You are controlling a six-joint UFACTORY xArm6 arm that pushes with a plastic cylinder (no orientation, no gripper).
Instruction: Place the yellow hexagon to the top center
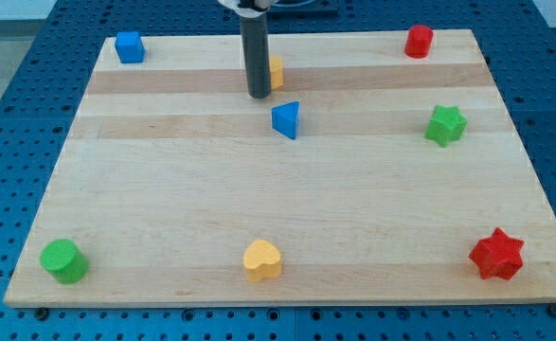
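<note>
The yellow hexagon [276, 72] sits near the view's top centre of the wooden board [164, 208], mostly hidden behind my dark rod. My tip [259, 95] rests on the board just left of and slightly below the hexagon, touching or nearly touching it. A blue triangle block [286, 120] lies just below and right of the tip.
A blue cube [130, 46] is at the top left, a red cylinder [419, 41] at the top right, a green star [445, 125] at the right, a red star [496, 254] at the bottom right, a yellow heart [262, 260] at the bottom centre, a green cylinder [63, 261] at the bottom left.
</note>
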